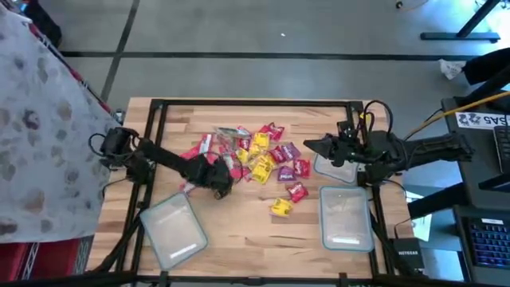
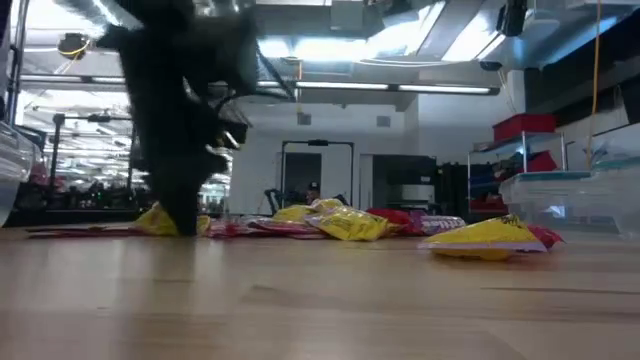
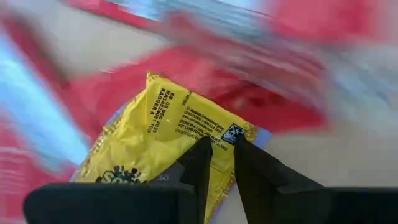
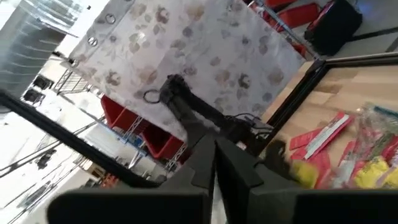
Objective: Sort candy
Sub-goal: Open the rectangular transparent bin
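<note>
Task's thing: the candy (image 1: pixel 259 159) lies heaped in the middle of the worktop (image 1: pixel 263 231), red, yellow and purple pieces jumbled, with two strays toward the near edge.
Left end effector: the left end effector (image 1: pixel 217 180) is down at the left edge of the heap; in its wrist view its two dark fingers (image 3: pixel 202 165) stand close together over a yellow packet (image 3: pixel 161 134), a thin slot between them with the packet's edge showing in it. I cannot tell whether they grip it or merely rest on it.
Key relation: the yellow packet lies directly under and ahead of the left fingertips, its long axis slanting across the line of the fingers, not along it. Red wrappers lie touching it on both sides.
Nearer arm: the left; the right end effector (image 1: pixel 312 146) hangs off the heap's right side, by a clear container (image 1: pixel 333 166), fingers closed on nothing.
Destinations: another clear container (image 1: pixel 174 229) sits near the left arm and a third (image 1: pixel 346 218) on the right; all look empty.
High view gives: the layout of arms, heap and containers.
Left wrist view gives: the packet at the fingertips, hidden by the arm from above.
Low view gives: the left arm reaching down to worktop level, its fingertips lost in blur.
</note>
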Available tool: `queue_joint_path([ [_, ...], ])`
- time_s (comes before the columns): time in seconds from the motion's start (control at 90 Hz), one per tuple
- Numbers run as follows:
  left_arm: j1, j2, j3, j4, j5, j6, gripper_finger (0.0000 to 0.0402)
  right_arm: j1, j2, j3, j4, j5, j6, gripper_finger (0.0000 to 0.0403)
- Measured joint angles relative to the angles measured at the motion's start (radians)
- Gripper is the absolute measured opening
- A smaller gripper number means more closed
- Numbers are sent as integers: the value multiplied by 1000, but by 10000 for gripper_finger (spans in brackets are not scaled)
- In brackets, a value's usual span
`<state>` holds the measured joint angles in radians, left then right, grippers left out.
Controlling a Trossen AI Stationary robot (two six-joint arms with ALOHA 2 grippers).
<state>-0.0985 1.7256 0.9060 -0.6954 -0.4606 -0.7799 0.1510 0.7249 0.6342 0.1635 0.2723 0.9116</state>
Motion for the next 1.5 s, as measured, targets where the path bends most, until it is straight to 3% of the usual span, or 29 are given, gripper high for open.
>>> queue_joint_path([
  [0.1, 85, -4, -1, -25, -23, 3, 54, 0, 0, 0, 0, -15, 0, 1],
  [0.222, 148, -24, 37, -112, 37, -2, 54, 0, 0, 0, 0, -23, 0, 1],
  [0.4, 77, -113, 125, -85, 76, -38, 54, 0, 0, 0, -1, -55, 0, 1],
  [0.467, 27, -147, 134, 67, 102, -87, 54, 0, 0, 0, -2, -55, 0, 1],
  [0.578, -61, -152, 130, 491, 166, -75, 54, 0, 0, 0, -7, -47, -3, 1],
  [0.722, -149, -33, 128, 980, 244, 18, 54, -1, 0, 0, -7, 0, -27, 1],
  [0.844, -172, 107, 152, 1177, 267, 4, 54, -1, 0, 0, -8, 25, -27, 1],
  [1.044, -175, 326, 270, 1194, 302, -49, 54, -1, 0, 0, -8, 31, -27, 1],
  [1.211, -163, 466, 416, 1184, 334, 32, 54, -1, 0, 0, -7, 23, -23, 1],
  [1.356, -140, 544, 546, 981, 332, 167, 54, -1, 0, 0, -7, 23, -21, 1],
  [1.5, -90, 583, 610, 837, 264, 246, 54, -1, 0, 0, -7, 23, -19, 1],
])
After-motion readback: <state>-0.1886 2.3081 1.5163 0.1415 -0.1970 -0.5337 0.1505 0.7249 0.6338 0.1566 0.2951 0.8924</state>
